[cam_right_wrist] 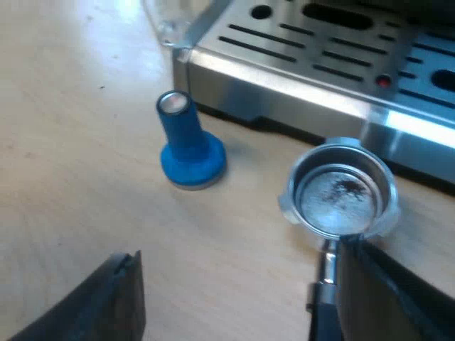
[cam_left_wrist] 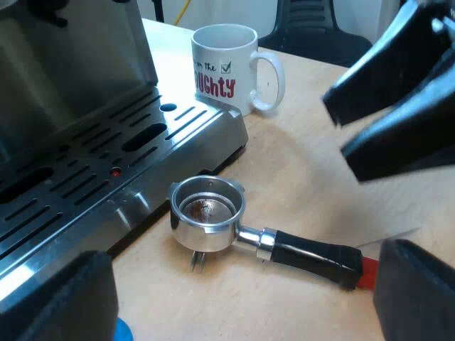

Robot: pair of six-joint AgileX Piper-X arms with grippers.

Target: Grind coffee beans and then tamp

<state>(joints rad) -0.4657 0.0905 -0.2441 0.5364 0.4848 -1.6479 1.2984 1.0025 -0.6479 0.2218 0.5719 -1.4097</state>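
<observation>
The metal holder (cam_left_wrist: 206, 212) lies loose on the wooden table beside the espresso machine's drip tray (cam_left_wrist: 85, 177). Its basket holds only a dark smear of grounds, and its black handle (cam_left_wrist: 309, 256) ends in red. My left gripper (cam_left_wrist: 242, 302) is open above the table, one finger (cam_left_wrist: 419, 295) close to the red end. My right gripper (cam_right_wrist: 242, 298) is open too, with one finger (cam_right_wrist: 387, 291) over the handle just behind the basket (cam_right_wrist: 341, 190). A blue tamper (cam_right_wrist: 188, 145) stands upright on the table near the holder.
A white mug (cam_left_wrist: 226, 65) with red lettering stands at the corner of the machine. A measuring glass (cam_right_wrist: 174, 21) stands by another corner of the drip tray (cam_right_wrist: 320, 64). A black part of my right arm (cam_left_wrist: 398, 92) hangs above the handle's end.
</observation>
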